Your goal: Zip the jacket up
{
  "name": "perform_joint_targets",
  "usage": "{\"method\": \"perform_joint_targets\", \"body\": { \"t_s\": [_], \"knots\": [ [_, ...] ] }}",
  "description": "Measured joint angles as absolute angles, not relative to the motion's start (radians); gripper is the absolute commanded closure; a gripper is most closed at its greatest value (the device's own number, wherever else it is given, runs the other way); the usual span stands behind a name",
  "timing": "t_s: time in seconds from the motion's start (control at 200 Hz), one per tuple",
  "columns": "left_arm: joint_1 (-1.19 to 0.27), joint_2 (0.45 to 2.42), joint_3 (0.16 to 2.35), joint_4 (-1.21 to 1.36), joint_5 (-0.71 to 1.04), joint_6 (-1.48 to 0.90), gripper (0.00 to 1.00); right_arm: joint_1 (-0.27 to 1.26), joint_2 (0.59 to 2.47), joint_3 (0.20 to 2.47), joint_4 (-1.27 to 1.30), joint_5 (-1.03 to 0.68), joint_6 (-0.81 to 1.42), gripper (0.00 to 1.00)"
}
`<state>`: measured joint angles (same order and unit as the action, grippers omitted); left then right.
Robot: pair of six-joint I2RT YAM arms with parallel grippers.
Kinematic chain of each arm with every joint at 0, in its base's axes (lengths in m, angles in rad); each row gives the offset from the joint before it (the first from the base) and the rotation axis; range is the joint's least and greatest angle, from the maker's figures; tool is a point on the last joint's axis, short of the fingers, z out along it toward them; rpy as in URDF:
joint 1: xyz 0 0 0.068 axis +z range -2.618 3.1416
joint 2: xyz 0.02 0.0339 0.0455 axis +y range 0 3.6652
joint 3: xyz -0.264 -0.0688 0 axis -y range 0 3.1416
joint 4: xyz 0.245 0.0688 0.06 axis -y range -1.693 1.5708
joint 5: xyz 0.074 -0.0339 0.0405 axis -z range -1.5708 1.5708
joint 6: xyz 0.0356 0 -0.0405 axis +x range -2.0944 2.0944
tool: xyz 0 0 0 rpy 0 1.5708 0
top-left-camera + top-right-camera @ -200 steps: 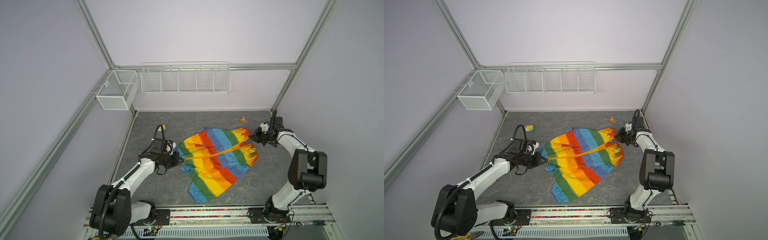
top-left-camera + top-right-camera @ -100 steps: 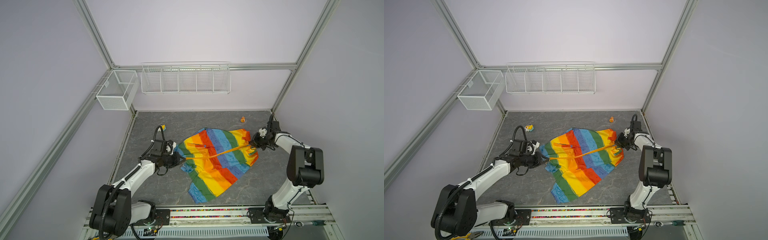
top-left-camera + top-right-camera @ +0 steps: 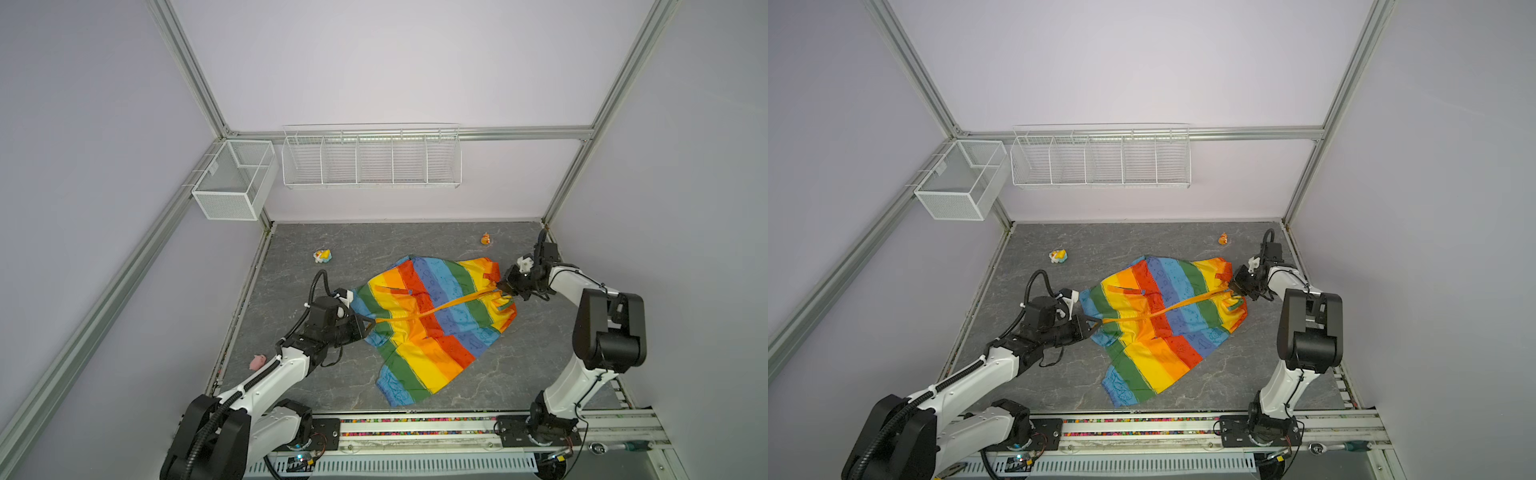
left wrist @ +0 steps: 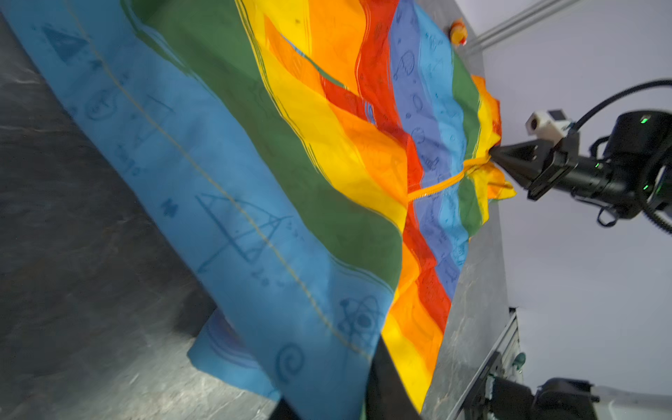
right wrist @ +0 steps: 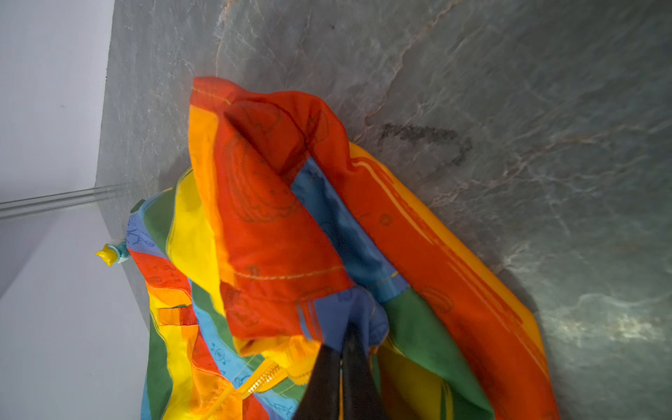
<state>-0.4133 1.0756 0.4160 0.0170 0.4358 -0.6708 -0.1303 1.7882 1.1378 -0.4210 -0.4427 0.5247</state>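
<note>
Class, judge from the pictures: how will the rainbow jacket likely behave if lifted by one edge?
Probably floppy: the jacket lies in soft folds. Likely light and thin: it puckers where the right claw pinches it.

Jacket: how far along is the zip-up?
Looks done: front panels meet along the orange zipper band, end to end. In hand: right gripper shut on the jacket at one band end; left gripper at the other, grip unclear. Left: slider not visible, closure unconfirmed.
</note>
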Motion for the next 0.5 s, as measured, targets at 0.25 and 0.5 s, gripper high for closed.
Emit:
{"method": "perform_joint_targets", "body": {
  "t_s": [0.25, 0.5],
  "knots": [
    [-0.414, 1.036, 0.405, 0.05, 0.409, -0.674, 1.0, -0.138, 1.788, 1.138, -0.422, -0.446, 0.531, 0.8],
    [-0.414, 1.04, 0.423, 0.038, 0.479, -0.658, 1.0, -0.141, 1.671, 1.131, -0.453, -0.395, 0.516, 0.41]
  ]
}}
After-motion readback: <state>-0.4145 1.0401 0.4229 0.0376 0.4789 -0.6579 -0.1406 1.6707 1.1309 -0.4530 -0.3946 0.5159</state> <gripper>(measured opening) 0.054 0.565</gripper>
